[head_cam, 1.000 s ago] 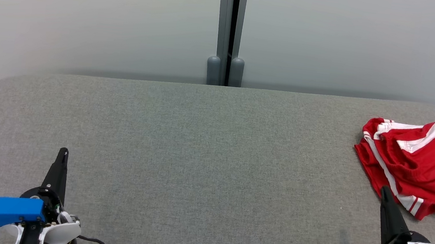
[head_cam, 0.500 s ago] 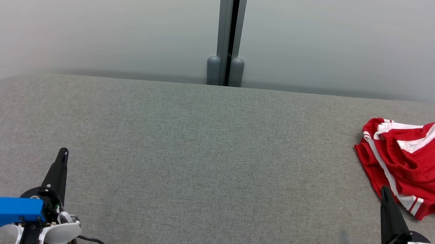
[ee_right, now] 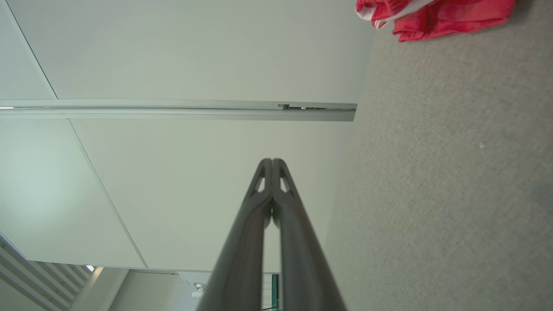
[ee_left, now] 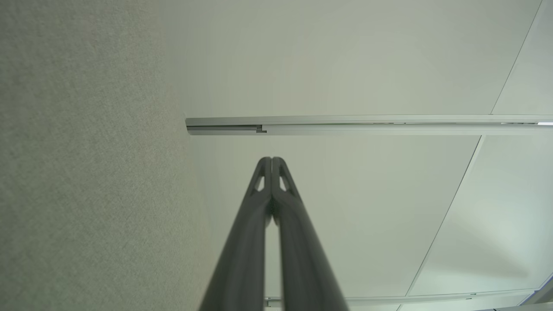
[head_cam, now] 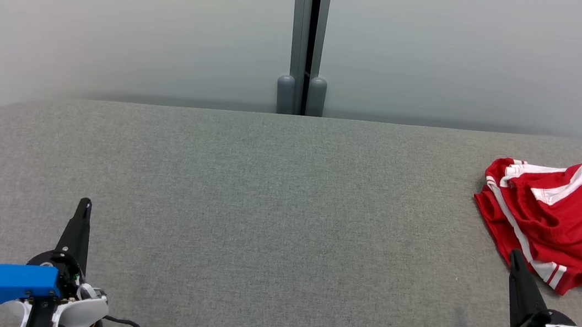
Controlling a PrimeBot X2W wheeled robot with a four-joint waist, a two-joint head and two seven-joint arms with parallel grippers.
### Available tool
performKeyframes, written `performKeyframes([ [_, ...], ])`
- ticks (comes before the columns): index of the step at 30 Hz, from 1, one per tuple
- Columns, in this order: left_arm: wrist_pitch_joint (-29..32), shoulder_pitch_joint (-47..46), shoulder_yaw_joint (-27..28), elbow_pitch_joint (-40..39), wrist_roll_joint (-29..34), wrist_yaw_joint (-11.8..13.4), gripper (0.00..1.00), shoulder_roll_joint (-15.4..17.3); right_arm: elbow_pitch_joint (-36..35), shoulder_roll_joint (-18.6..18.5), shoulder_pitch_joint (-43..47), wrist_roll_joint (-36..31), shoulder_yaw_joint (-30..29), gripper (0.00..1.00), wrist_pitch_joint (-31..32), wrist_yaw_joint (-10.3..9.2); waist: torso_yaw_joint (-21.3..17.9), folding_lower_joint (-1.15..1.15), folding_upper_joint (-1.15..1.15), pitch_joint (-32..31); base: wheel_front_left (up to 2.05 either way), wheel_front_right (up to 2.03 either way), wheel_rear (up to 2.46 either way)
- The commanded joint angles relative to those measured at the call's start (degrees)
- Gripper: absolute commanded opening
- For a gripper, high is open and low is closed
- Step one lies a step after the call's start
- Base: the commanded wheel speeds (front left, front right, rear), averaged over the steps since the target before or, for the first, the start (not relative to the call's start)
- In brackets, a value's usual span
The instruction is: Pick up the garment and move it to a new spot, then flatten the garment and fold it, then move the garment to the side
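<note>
Nothing has shifted since the earlier frames: garment, grippers and camera all sit as they did a second ago.

The red shorts (head_cam: 567,219), with white side stripes and white trim, lie crumpled at the right edge of the head view, about mid-height, with their far right side cut off by the frame. They rest on the grey fabric-covered surface (head_cam: 285,213). In the right wrist view the shorts (ee_right: 436,15) show in the top right corner, on the same grey fabric.

The right gripper (head_cam: 514,255) rises from the lower right of the head view, its two dark fingers pressed together into a single point, holding nothing. That point meets the lower left hem of the shorts in the picture. The right wrist view, though, shows the closed right gripper (ee_right: 271,163) well apart from the cloth, with a stretch of grey fabric between them.

The left gripper (head_cam: 85,206) stands at the lower left, its jaws likewise closed and empty, the whole width of the surface away from the shorts. The left wrist view confirms the left gripper (ee_left: 271,162) has its tips touching.

A dark cable (head_cam: 129,326) curls beside the left wrist. Behind the surface stand pale wall panels (head_cam: 120,15), split at top centre by a grey vertical post (head_cam: 301,31).
</note>
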Motion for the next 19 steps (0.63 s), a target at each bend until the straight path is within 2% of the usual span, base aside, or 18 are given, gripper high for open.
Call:
performKeyframes([
  [1, 0.2, -0.5, 0.1, -0.2, -0.2, -0.3, 0.00, -0.1, 0.1, -0.1, -0.9, 0.1, -0.2, 0.00, 0.2, 0.04, 0.0, 0.00, -0.01, 0.0, 0.00, 0.00, 0.00],
  [19, 0.2, -0.5, 0.1, -0.2, -0.2, -0.3, 0.00, -0.1, 0.1, 0.0, -0.9, 0.0, -0.2, 0.00, 0.2, 0.04, 0.0, 0.00, -0.01, 0.0, 0.00, 0.00, 0.00],
])
